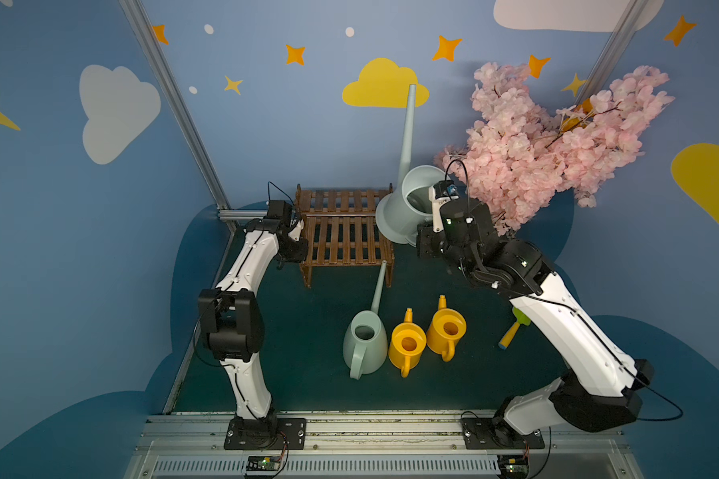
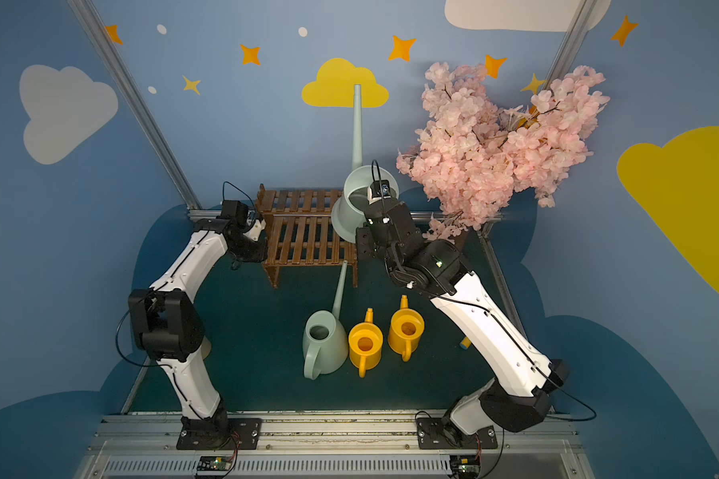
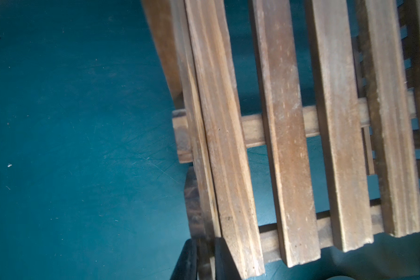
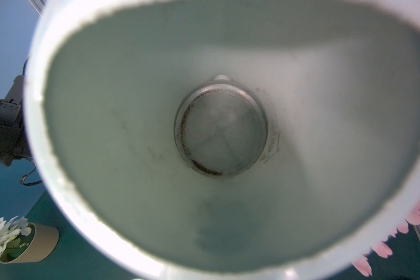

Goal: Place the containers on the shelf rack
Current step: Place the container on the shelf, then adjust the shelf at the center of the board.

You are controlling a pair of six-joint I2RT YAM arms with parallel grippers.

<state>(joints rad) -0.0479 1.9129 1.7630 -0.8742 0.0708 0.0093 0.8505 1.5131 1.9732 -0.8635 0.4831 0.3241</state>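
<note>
while right hand [image 1: 436, 205] clamps grey-blue can [image 1: 395, 220] (tilted), left hand [image 3: 205, 261] pinches shelf rack [image 1: 341, 244].

Not seeing any readable text, labels, brands or numbers in any view. Nothing printed is showing on the grey-blue watering can [image 1: 395, 215], the mint watering can [image 1: 366, 344], the yellow watering cans [image 1: 407, 344] or the shelf rack [image 1: 341, 240]. The small circuit boards [image 1: 262, 463] by the front rail [image 1: 349, 427] are coming through too small to read anything off them.
</note>
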